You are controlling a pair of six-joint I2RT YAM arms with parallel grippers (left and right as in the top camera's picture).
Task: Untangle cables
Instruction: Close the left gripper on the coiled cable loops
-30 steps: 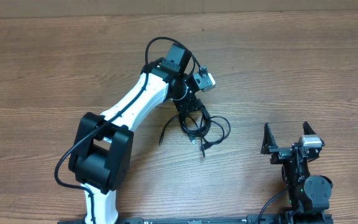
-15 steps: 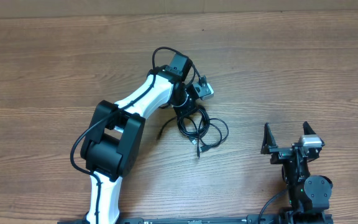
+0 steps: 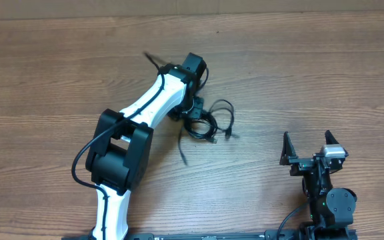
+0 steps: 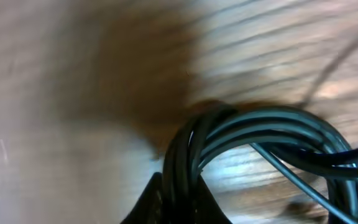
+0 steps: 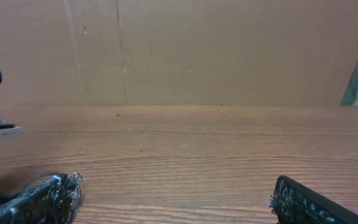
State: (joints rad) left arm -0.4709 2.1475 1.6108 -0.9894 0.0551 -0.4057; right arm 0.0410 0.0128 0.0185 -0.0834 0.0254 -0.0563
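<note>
The cables (image 3: 213,121) are a knot of thin black cords near the middle of the table, with one loop (image 3: 228,110) reaching right and a blurred loose end (image 3: 182,148) trailing down-left. My left gripper (image 3: 193,115) points down at the left side of the knot. In the left wrist view, several strands of the cables (image 4: 241,134) run between its two dark fingers, and the left gripper (image 4: 180,190) is shut on them. My right gripper (image 3: 307,151) stands open near the table's front right, far from the cables. The right wrist view shows bare wood between the right gripper (image 5: 173,205) fingers.
The white left arm (image 3: 145,107) reaches diagonally from its black base (image 3: 115,157) at front left. A brown cardboard wall (image 5: 179,50) stands behind the table's far edge. The tabletop (image 3: 325,73) is wood.
My left gripper has come down and shut on the cable knot. The loose ends swing, blurred. The right arm has not moved.
</note>
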